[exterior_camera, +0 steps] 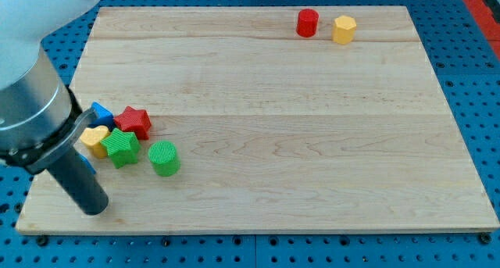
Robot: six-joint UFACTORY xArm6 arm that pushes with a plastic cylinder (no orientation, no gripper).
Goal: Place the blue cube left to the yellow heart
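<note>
My tip (93,210) rests on the board near the view's bottom left corner, below and left of a cluster of blocks. The yellow heart (95,140) lies at the cluster's left and is partly covered by my rod. A blue block (101,112) sits just above the heart; its shape is unclear. A sliver of another blue block (88,162) shows beside the rod, below the heart. The red star (134,121) lies above the green star, and the green star (120,147) touches the heart's right side.
A green cylinder (164,159) stands right of the green star. A red cylinder (307,23) and a yellow hexagon (344,29) sit near the view's top right. The arm's body covers the view's upper left. The wooden board (297,143) ends just below my tip.
</note>
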